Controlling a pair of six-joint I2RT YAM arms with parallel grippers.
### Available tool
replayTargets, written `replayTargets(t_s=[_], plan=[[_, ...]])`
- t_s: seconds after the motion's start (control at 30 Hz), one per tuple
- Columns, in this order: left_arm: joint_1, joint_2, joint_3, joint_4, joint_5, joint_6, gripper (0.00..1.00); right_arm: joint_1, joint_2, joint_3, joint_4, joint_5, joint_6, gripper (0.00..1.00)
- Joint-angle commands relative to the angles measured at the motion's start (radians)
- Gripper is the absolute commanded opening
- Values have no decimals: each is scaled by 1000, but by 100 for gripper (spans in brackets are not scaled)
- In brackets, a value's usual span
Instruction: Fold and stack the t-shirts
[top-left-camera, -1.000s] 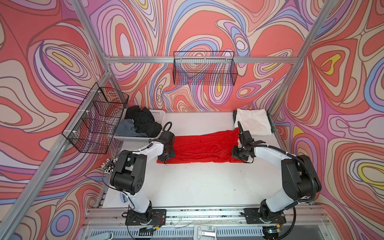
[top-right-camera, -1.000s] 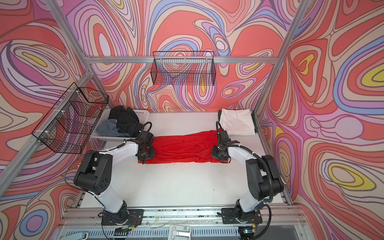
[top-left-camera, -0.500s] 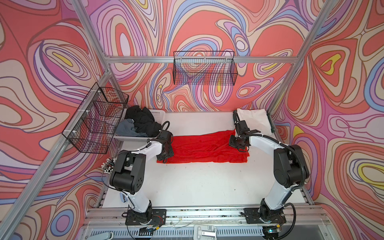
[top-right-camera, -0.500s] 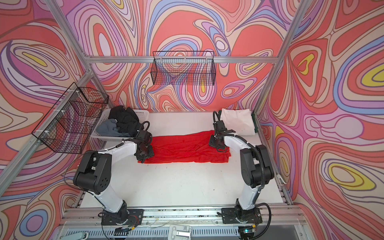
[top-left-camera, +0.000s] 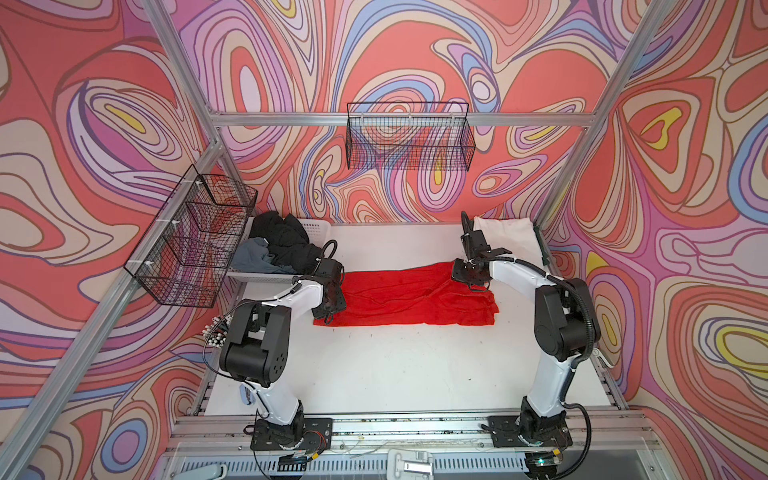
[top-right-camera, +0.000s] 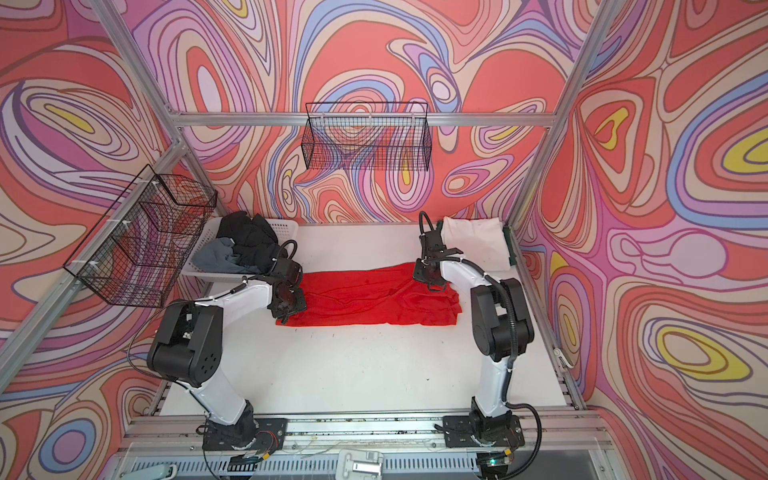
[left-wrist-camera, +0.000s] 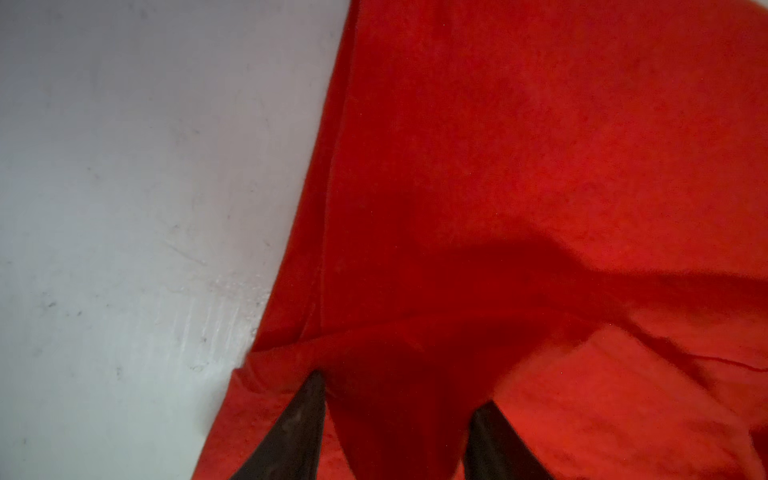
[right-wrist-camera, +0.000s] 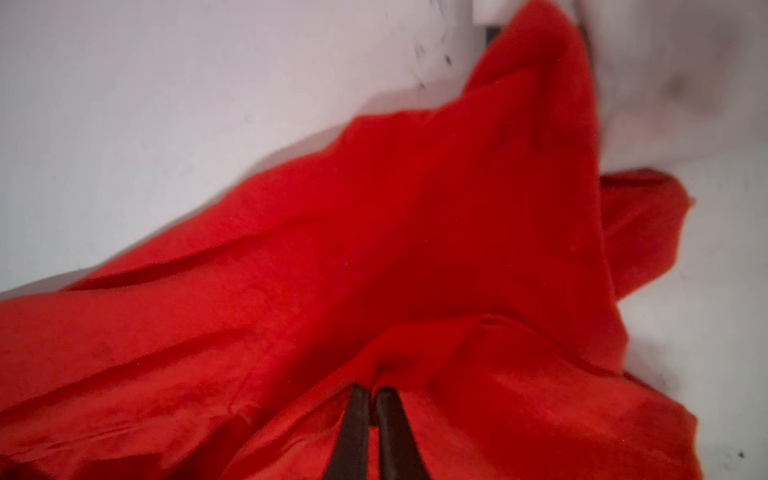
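"Red cloth first: the red t-shirt (top-left-camera: 407, 297) lay as a long band across the middle of the tabletop (top-left-camera: 395, 365) in both top views. Why so?"

"It looked part-folded lengthwise, probably so its ends could be brought together. The left end effector (top-left-camera: 332, 301) sat on one end and the right end effector (top-left-camera: 467, 276) at the far corner of the other."

"And the white t-shirt (top-right-camera: 473, 241)?"

"Folded in the back right corner, likely as the start of the stack. The black t-shirt (top-right-camera: 249, 241) and grey t-shirt (top-right-camera: 212, 257) were heaped in the basket (top-right-camera: 286, 227), unfolded."

"What did the left wrist view show?"

"The left end effector (left-wrist-camera: 401, 395) had its jaws spread over the red t-shirt (left-wrist-camera: 540, 145) near its edge, gripping nothing. It seemed to steady that end."

"And the right wrist view?"

"The right end effector (right-wrist-camera: 374, 392) was clenched on a pinch of the red t-shirt (right-wrist-camera: 374, 228). The cloth tented up from it, seemingly lifted so the corner could be carried over."
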Motion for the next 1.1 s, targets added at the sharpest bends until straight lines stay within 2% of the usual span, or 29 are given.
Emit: replayTargets(t_s=[0.0, 0.07, 0.33, 0.53, 0.77, 0.8, 0.87, 0.9, 0.97, 1.07], plan=[[11, 7, 28, -32, -13, 4, 52, 23, 57, 54, -13, 14, -21, 0], [13, 4, 28, -36, -18, 2, 52, 29, 91, 91, -35, 15, -20, 0], [38, 8, 74, -70, -76, 1, 55, 45, 178, 190, -86, 148, -44, 0], [49, 29, 143, -88, -159, 19, 54, 44, 197, 215, -94, 179, -47, 0], [50, 72, 220, -116, -156, 35, 55, 45, 200, 207, -96, 177, -55, 0], [50, 66, 216, -110, -144, 35, 55, 43, 196, 215, -109, 181, -58, 8], [49, 43, 203, -98, -116, 38, 56, 45, 175, 218, -130, 207, -56, 46], [43, 23, 186, -82, -102, 42, 57, 44, 147, 209, -136, 230, -51, 59], [26, -24, 145, -45, -80, 52, 60, 44, 83, 174, -135, 270, -40, 72], [-19, -85, 105, -25, -100, 72, 65, 45, -9, 96, -136, 298, -12, 74]])
